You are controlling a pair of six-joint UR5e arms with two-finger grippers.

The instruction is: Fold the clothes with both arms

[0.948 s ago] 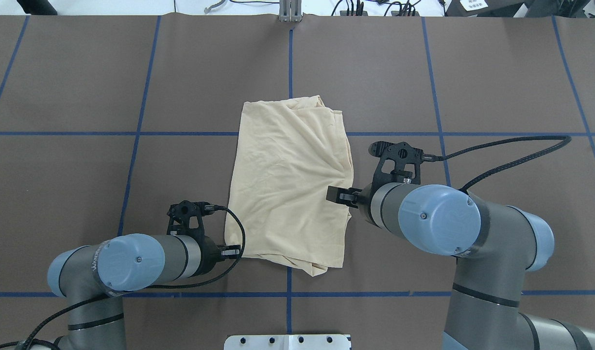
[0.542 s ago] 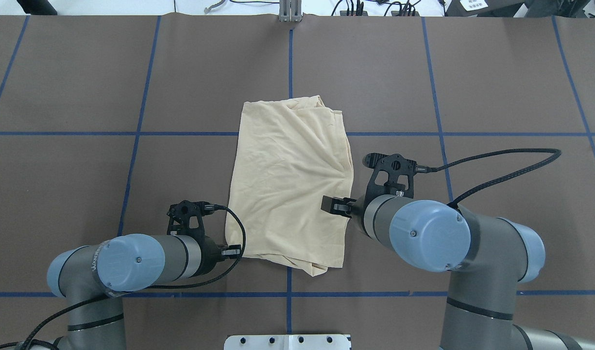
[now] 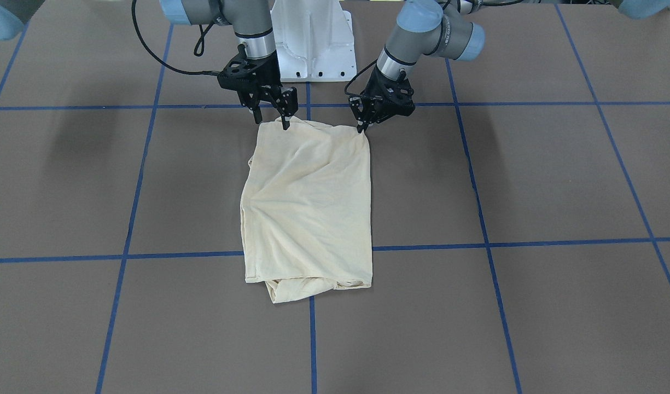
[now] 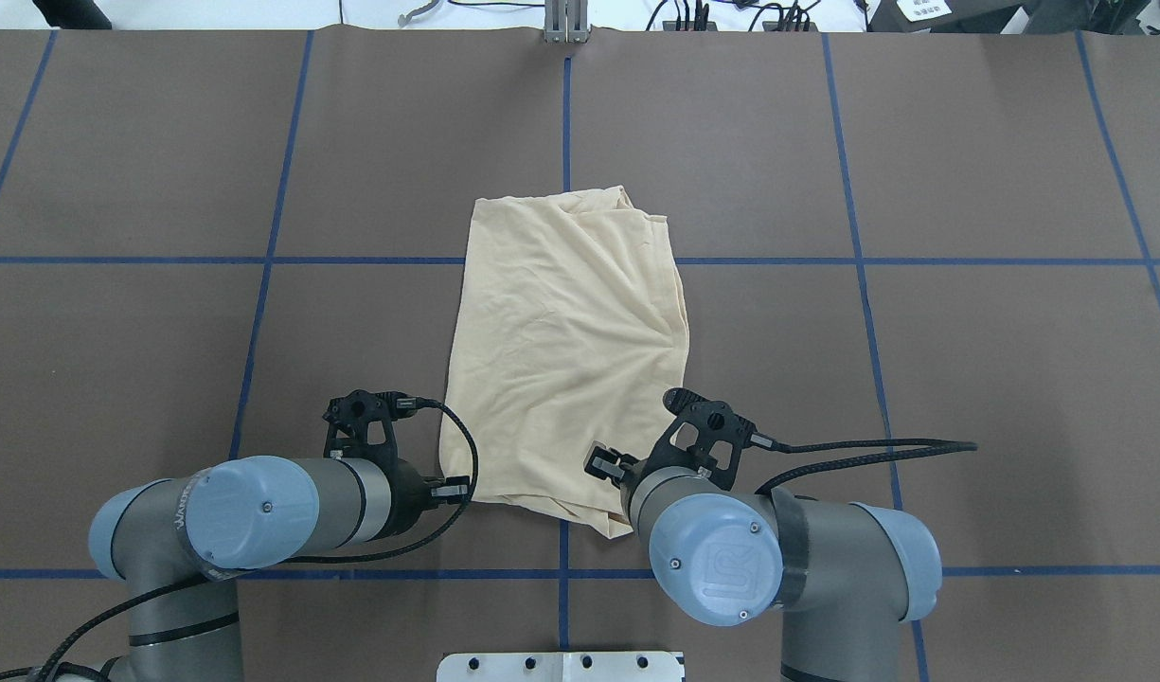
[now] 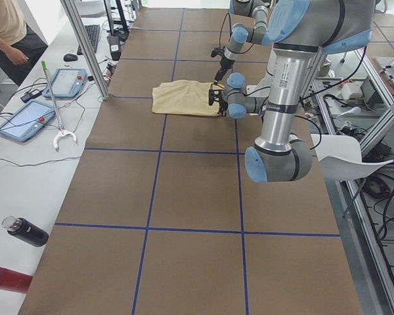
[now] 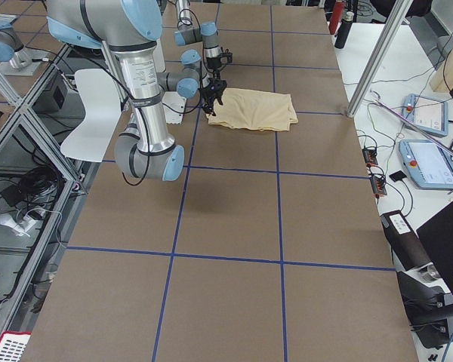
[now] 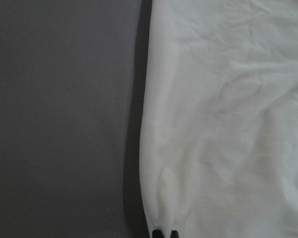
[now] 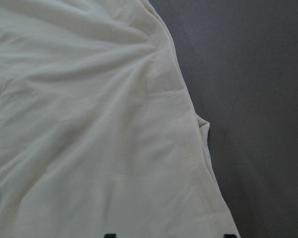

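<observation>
Cream shirt: my left gripper pinches one near corner; my right gripper hangs spread at the other (should bite all layers before lifting).

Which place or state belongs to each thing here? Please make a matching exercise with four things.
Things:
1 shirt
2 left gripper
3 right gripper
4 table

States:
A shut on a shirt corner
B brown with blue lines
C cream, lying folded
D open at the shirt's edge

Pairs: 1-C, 2-A, 3-D, 4-B
</observation>
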